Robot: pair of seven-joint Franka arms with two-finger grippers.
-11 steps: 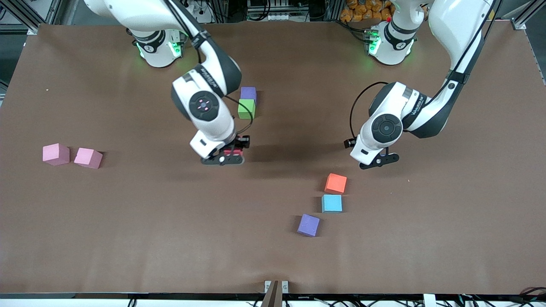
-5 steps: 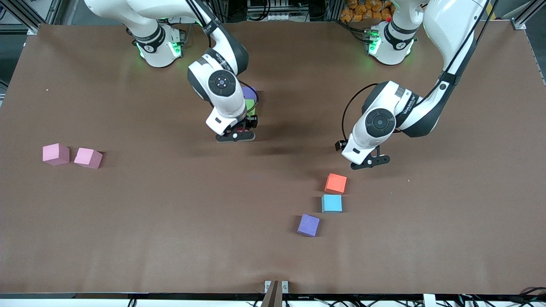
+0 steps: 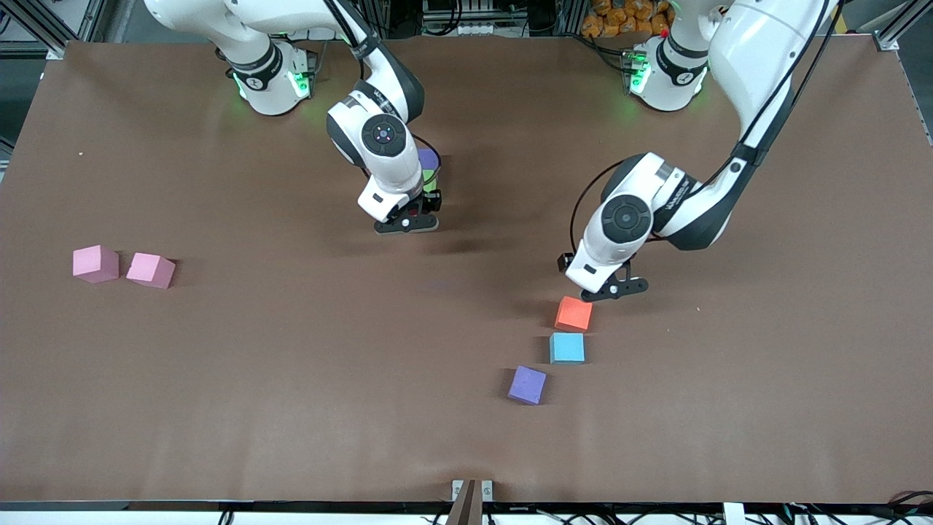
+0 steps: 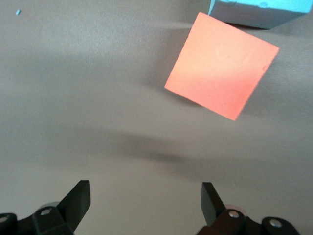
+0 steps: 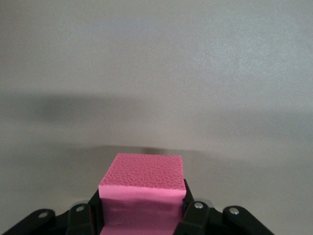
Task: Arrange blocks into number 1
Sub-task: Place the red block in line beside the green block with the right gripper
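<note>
Meanwhile the right gripper (image 3: 408, 221) clenched a pink-red block (image 5: 142, 188) beside the green block (image 3: 431, 180); the left gripper (image 3: 611, 289), released, hovered by the orange block (image 3: 574, 314).

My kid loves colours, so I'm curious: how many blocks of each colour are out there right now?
pale pink blocks: 2
purple blocks: 2
orange block: 1
light blue block: 1
green block: 1
deep pink block, held in the right pincer: 1
total: 8

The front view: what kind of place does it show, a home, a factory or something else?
Probably a robotics lab. Two arms stand at a table under brown covering, foam blocks such as the orange block lie scattered, and an aluminium frame and cables edge the scene.
</note>
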